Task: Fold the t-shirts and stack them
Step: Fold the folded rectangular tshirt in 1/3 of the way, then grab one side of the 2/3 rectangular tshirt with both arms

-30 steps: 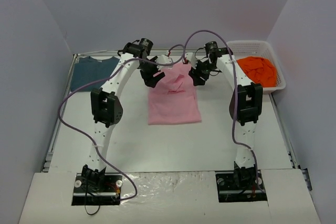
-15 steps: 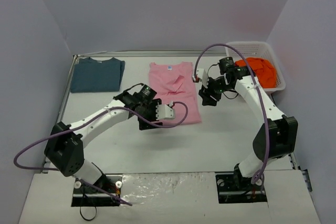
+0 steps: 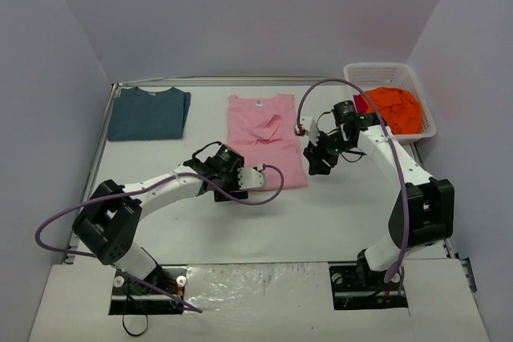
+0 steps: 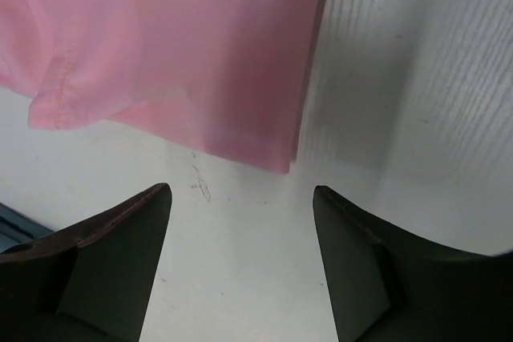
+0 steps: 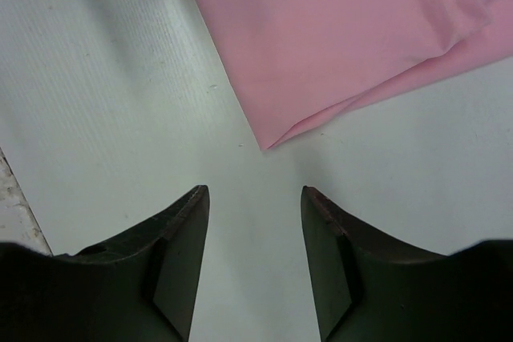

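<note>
Setting: a white table [image 3: 321, 214] enclosed by plain grey walls, seen from above, with the arm bases at 6 o'clock.

Item 1, pink t-shirt [image 3: 264, 138]: lies flat at the centre of the table, toward 12 o'clock. The collar is at the far end, the sides are turned in to a narrow rectangle, and there is a pucker near the middle. The hem edge faces 6 o'clock.

Item 2, dark teal-blue t-shirt [image 3: 148, 114]: a flat folded rectangle at 10 o'clock, near the left edge and well apart from the pink one.

Item 3, orange t-shirt [image 3: 394, 108]: lies crumpled inside the white mesh basket [image 3: 383, 68] at 2 o'clock.

Item 4, left gripper [image 3: 237, 182]: low over the table at the pink shirt's near-left corner, roughly 7 o'clock of the garment. In the left wrist view its dark fingers [image 4: 120, 254] are spread wide. Only bare table lies between them, and the pink shirt [image 4: 176, 38] has its corner just ahead of the tips. Whether the tips touch the surface cannot be told.

Item 5, right gripper [image 3: 317, 158]: just beside the pink shirt's right edge, at about 4 o'clock of the garment. In the right wrist view its fingers [image 5: 172, 262] stand apart with nothing held. A corner of the pink shirt [image 5: 337, 38] points at the gap, close to the fingers but apart from them.

Item 6, purple cables [image 3: 80, 214]: one loops along each arm.
</note>
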